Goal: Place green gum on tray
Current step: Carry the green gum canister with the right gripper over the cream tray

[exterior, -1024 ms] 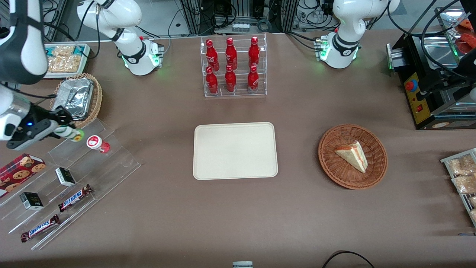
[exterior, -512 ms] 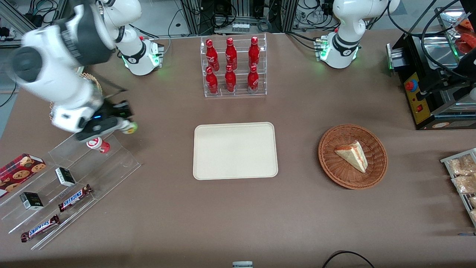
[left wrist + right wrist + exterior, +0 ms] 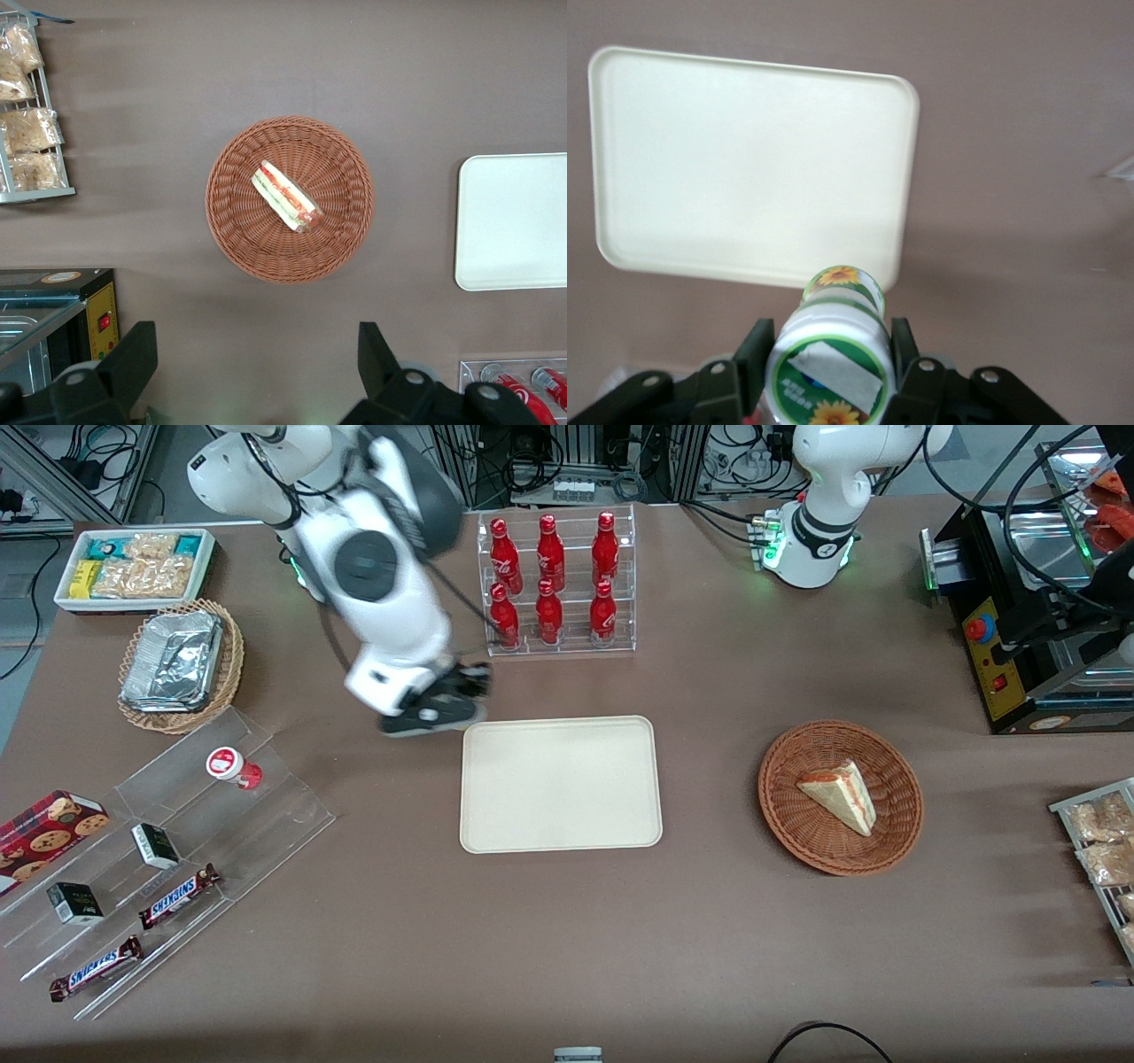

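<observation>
Right now I am holding my gripper [image 3: 440, 710] in the air above the brown table [image 3: 567, 921], just beside the tray's corner that lies toward the working arm's end and farther from the front camera; my fingers [image 3: 754, 352] are pinching the green gum [image 3: 833, 367] from both sides, one dark pad against each flank of the little bottle. From the front the gum is hiding under my wrist, so it is showing only in my wrist view; there its round label with a sunflower print is facing the lens, and its green-banded body is pointing away toward the tray [image 3: 560, 784]; the gum is hanging off the tray, near the rim, and is touching neither tray nor table. The tray itself is lying flat with its cream surface bare. Nearer the working arm's end, a red-and-white bottle [image 3: 232, 767] is standing on a clear stepped stand [image 3: 177, 850]; toward the parked arm's end, a wicker basket [image 3: 840, 797] is holding a sandwich wedge [image 3: 838, 794]; a clear rack of red bottles [image 3: 554, 584] is standing farther from the front camera than the tray.
</observation>
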Controlling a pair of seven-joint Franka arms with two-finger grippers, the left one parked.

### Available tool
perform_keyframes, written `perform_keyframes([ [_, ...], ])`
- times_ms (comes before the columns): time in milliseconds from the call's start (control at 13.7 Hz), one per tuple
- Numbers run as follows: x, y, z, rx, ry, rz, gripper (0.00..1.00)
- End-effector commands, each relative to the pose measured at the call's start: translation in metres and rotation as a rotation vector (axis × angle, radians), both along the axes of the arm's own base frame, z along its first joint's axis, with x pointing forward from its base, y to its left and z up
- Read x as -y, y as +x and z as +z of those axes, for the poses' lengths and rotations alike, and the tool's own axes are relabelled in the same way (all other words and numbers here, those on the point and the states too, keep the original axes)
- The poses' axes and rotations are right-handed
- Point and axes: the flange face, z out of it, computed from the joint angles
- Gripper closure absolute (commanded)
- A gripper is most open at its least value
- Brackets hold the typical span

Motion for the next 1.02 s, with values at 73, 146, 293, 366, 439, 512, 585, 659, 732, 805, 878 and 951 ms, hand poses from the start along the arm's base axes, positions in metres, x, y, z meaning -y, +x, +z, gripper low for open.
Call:
perform_keyframes([
  [73,-0.059,0.002,-0.06,0.043,0.02,-0.08,1.0],
  [146,-0.071,-0.002,-0.084,0.048,0.015,-0.096,1.0],
  [293,-0.099,-0.011,-0.123,0.084,0.032,-0.11,1.0],
  [366,-0.11,-0.014,-0.139,0.099,0.039,-0.118,1.0],
  [439,-0.116,-0.01,-0.153,0.102,0.039,-0.123,1.0],
  [512,-0.123,-0.01,-0.162,0.103,0.035,-0.118,1.0],
  [585,-0.133,-0.018,-0.169,0.101,0.03,-0.098,1.0],
  [659,-0.135,-0.02,-0.175,0.102,0.023,-0.096,1.0],
  [732,-0.134,-0.02,-0.181,0.099,0.015,-0.098,1.0],
  [805,-0.134,-0.019,-0.186,0.101,0.014,-0.099,1.0],
  [878,-0.134,-0.018,-0.191,0.108,0.02,-0.101,1.0],
  [951,-0.134,-0.019,-0.195,0.111,0.022,-0.1,1.0],
])
